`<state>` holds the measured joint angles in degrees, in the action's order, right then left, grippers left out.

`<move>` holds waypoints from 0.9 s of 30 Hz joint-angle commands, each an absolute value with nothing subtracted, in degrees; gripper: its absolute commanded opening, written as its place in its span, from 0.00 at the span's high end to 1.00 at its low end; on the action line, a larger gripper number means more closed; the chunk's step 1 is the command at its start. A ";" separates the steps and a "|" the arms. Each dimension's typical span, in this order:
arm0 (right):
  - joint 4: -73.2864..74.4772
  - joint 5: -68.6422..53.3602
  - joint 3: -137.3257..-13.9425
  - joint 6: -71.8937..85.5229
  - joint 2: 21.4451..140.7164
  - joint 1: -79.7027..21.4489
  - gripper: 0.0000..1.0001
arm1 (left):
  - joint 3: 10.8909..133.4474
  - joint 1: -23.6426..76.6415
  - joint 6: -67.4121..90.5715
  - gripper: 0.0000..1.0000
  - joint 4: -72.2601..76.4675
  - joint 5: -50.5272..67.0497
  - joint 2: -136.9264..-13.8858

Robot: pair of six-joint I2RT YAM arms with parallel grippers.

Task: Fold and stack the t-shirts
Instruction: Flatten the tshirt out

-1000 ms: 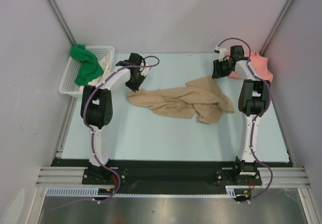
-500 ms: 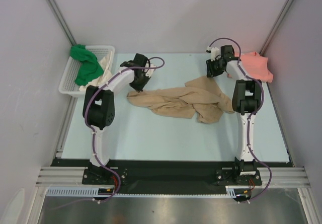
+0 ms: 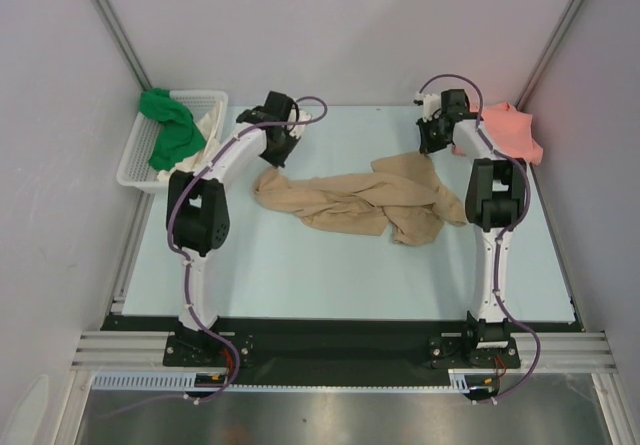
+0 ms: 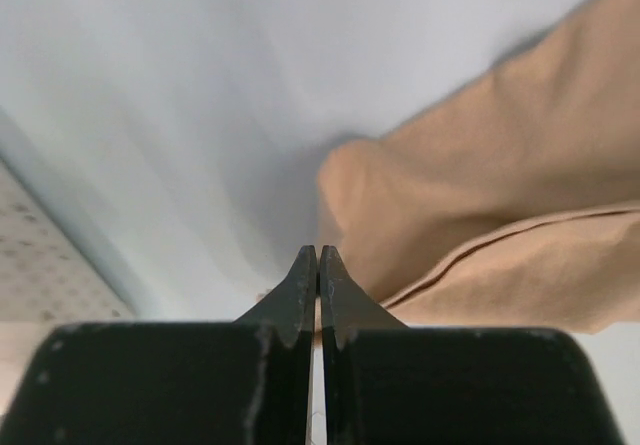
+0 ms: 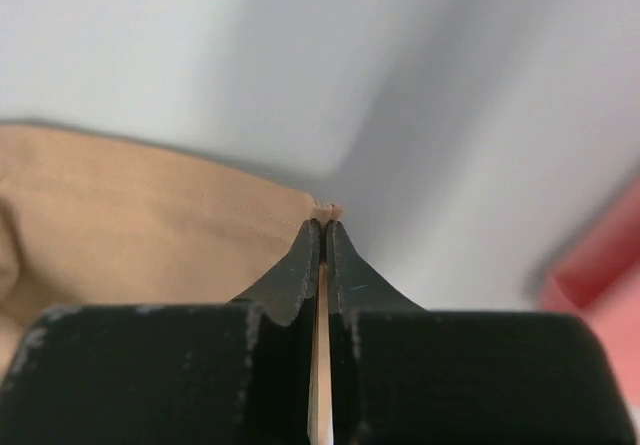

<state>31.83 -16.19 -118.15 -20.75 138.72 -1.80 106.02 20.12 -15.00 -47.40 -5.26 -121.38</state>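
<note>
Pale blue desk [image 3: 300, 265] carries the crumpled tan cloth t-shirt [image 3: 350, 203] in its middle; left pincer [image 3: 278, 155] and right pincer [image 3: 432, 147] each pinch a far corner. Folding seems hardly begun, nothing stacked.

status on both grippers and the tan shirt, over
left gripper shut on tan t-shirt corner. right gripper shut on its hem. shirt crumpled between them, unfolded. pink t-shirt far right, apart.
</note>
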 commanded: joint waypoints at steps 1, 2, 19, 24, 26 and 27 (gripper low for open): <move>30.50 -12.66 -117.60 -22.41 126.05 -0.97 1.00 | 117.84 20.74 -14.50 1.00 -49.47 -6.07 -120.85; 31.11 -12.74 -117.60 -21.72 122.29 -0.53 1.00 | 119.78 20.83 -14.41 1.00 -50.18 -5.72 -120.50; 32.07 -12.56 -102.92 -18.46 75.09 9.39 1.00 | 122.87 26.72 -19.23 1.00 -50.10 -5.27 -89.49; 33.05 -14.33 -104.76 -19.33 66.63 10.46 1.00 | 123.57 27.33 -23.02 1.00 -49.22 -5.55 -81.14; 32.08 -13.80 -105.03 -18.90 62.60 10.46 1.00 | 123.49 27.68 -26.71 0.99 -51.58 -3.88 -78.14; 31.82 -13.28 -104.77 -18.20 61.36 10.46 1.00 | 123.05 27.60 -27.59 1.00 -52.46 -1.87 -76.48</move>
<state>33.43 -13.04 -103.83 -19.09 66.50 10.24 123.11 27.38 -22.00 -51.29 -4.03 -79.77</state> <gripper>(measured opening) 0.018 0.010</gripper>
